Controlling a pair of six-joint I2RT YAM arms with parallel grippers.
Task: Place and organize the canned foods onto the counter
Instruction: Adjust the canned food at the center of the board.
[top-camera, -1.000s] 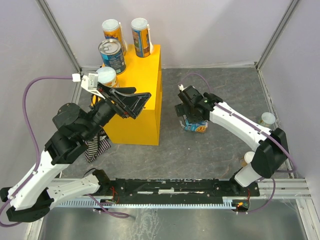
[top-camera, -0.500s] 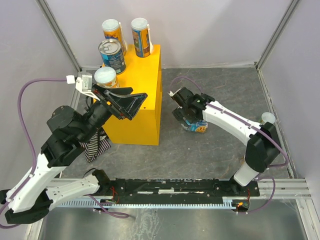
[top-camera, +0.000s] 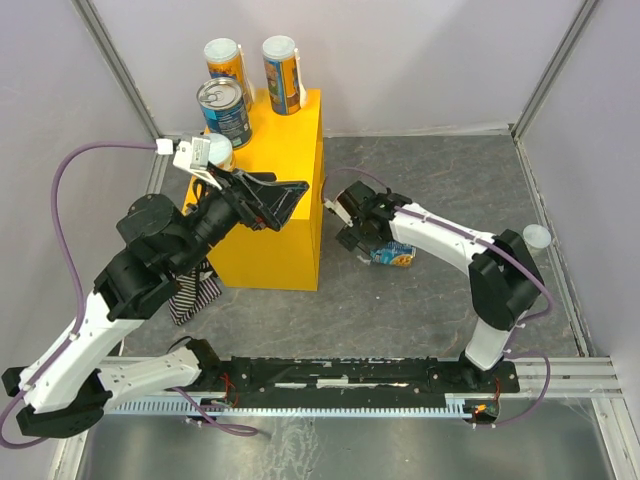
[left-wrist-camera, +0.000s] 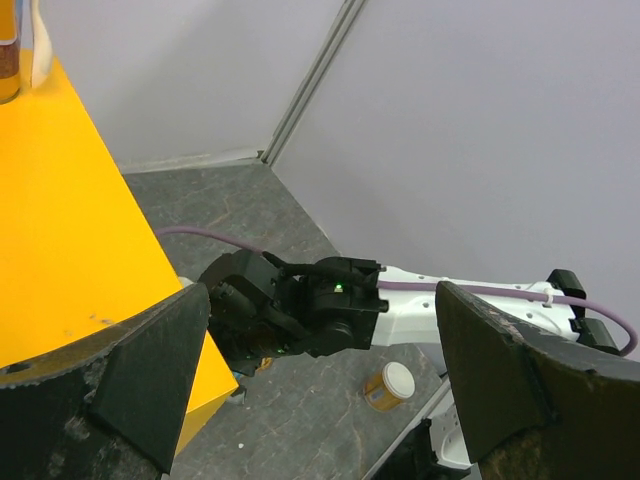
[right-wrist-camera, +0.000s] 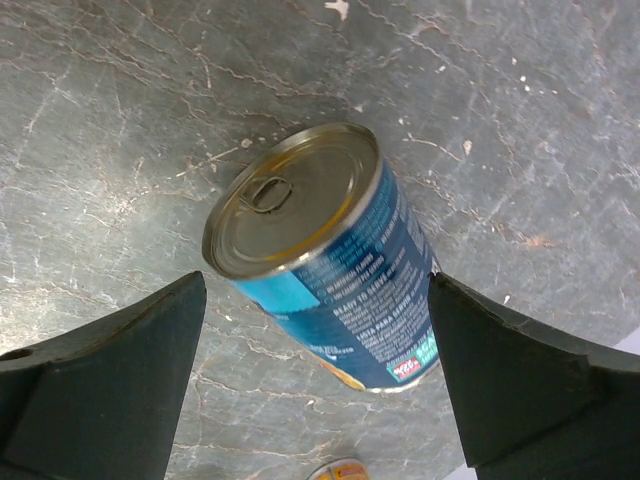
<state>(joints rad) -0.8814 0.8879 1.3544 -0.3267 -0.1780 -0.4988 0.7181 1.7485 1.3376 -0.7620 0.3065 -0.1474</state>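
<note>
Top view: a yellow box (top-camera: 290, 235) stands on the grey tabletop (top-camera: 430, 300), left of centre; four cans stand upright on its far end. At the back, an orange-labelled can (top-camera: 224, 60) with a white lid stands beside a blue-and-yellow can (top-camera: 282, 72); in front of them is a blue can with a silver top (top-camera: 224, 108). Nearer still is a white-lidded can (top-camera: 212, 152), partly hidden behind the left wrist.

The left end effector (top-camera: 285, 190) hangs over the top of the box, nearer than the cans; its fingers are spread wide and nothing is between them.

A fifth can, the blue pull-tab can (top-camera: 395, 255), lies on its side on the tabletop just right of the box. The right end effector (right-wrist-camera: 316, 278) is beside it; in the right wrist view its fingers stand wide apart with the can in the space ahead of them, its silver end towards the camera; neither finger touches it and nothing is held.

A pale-lidded can (top-camera: 536, 238) stands near the right wall. In the left wrist view a small orange can (left-wrist-camera: 388, 384) with a white lid stands on the tabletop below the right arm; whether these two are the same cannot be told.

A striped cloth (top-camera: 190, 295) lies at the box's near left corner, under the left arm.
</note>
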